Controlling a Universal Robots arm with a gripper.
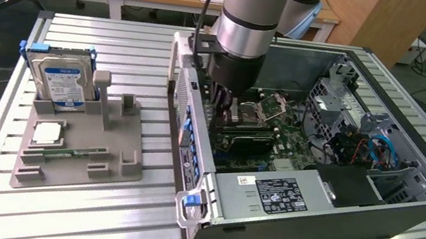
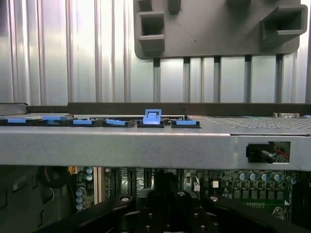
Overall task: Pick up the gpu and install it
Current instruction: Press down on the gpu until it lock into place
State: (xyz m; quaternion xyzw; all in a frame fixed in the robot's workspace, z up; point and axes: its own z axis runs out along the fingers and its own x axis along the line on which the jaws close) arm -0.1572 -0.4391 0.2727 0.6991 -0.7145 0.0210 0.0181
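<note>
Claw (image 1: 228, 106) lowered inside the open computer case (image 1: 404, 207), just above the gpu (image 1: 246, 139) on the motherboard; fingers closed, holding nothing.

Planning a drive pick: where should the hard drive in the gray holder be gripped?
Grip the hard drive by its free upper half, across the flat faces, coming from above: it stands upright with its lower end in the gray holder.

The arm (image 1: 250, 10) comes down nearly vertical from the top of the exterior view; its silver wrist section continues into a black gripper (image 1: 228, 106) that points straight down; the gripper body (image 2: 170, 213) appears dark in the wrist view.
</note>
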